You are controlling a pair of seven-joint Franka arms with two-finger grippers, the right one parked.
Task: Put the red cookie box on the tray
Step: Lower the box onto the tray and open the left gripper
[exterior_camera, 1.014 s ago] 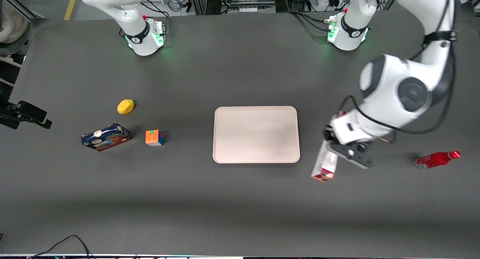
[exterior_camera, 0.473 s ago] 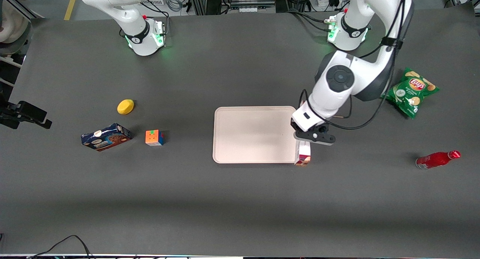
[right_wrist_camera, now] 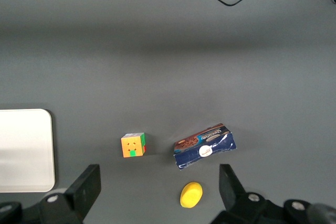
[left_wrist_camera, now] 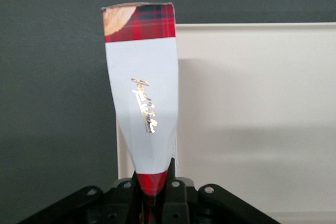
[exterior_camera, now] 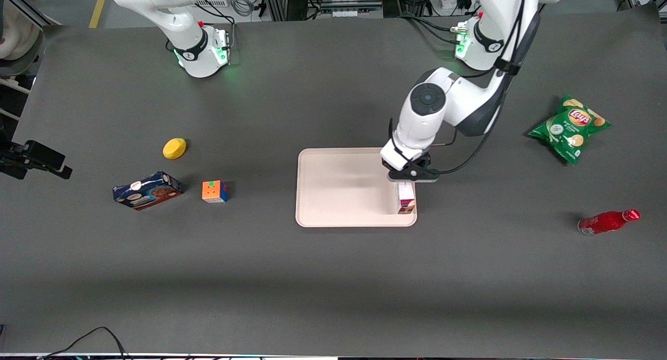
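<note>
One end of the red cookie box point(exterior_camera: 406, 203) is clamped in the gripper point(exterior_camera: 410, 175) — its long axis sticks out sideways. It is held over the tray point(exterior_camera: 338, 188) edge nearest the working arm.

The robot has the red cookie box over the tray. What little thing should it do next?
Probably lower it a little, then let go. The gripper is shut on the red cookie box, which sticks out sideways over the tray, near its edge toward the working arm.

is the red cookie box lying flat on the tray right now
No. The gripper holds the red cookie box roughly level over the tray.
</note>
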